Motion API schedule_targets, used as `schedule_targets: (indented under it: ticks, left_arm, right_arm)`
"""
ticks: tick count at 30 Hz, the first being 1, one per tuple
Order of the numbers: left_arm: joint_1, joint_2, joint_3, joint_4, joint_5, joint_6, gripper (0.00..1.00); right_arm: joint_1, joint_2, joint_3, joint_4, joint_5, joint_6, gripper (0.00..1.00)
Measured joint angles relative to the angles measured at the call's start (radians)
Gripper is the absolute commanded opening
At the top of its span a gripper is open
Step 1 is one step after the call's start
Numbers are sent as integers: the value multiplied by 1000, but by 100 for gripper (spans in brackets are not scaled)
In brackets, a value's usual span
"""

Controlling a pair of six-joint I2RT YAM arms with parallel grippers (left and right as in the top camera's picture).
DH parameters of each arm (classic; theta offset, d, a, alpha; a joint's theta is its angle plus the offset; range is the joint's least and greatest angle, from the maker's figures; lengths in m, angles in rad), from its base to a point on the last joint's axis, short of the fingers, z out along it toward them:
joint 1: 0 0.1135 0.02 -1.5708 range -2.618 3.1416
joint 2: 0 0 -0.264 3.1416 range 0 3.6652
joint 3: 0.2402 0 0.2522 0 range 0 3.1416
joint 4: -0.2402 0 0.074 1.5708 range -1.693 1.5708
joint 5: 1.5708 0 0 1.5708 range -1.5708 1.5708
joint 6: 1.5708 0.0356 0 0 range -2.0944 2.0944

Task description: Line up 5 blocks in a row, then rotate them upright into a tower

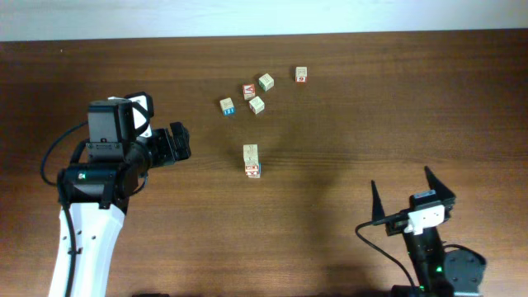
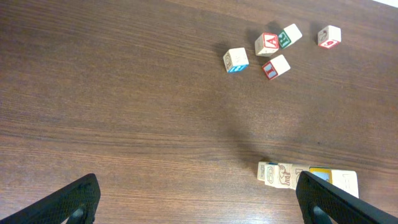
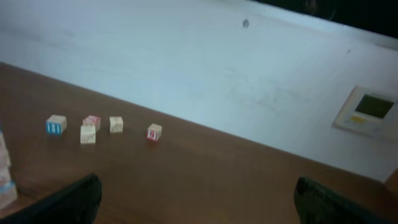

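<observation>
Blocks, small pale wooden printed cubes (image 1: pixel 256 105), sit in a loose cluster far-centre on the dark wooden table (image 1: pixel 371 124); an upright stack stands nearer mid-table. Left gripper (image 1: pixel 183 142): jaws released, empty, aimed toward them, well apart, presumably staged to start. Right gripper (image 1: pixel 401 181): spread, empty, near front edge, out of the way. Stack count unclear: finger hides part, frame edge cuts it; prints blurred.
</observation>
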Motion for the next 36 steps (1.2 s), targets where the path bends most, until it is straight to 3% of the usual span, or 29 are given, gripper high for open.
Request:
schedule_targets:
  ticks: [6,14,36]
  left_arm:
    - [0,0,0,0,0,0,99]
    - [0,0,0,0,0,0,99]
    - [0,0,0,0,-1,0,99]
  right_arm:
    - [0,-28,-158,170,1,0,98]
    - [0,-29,-178,85,31,0,99]
    - [0,-29,-178,86,35,0,98]
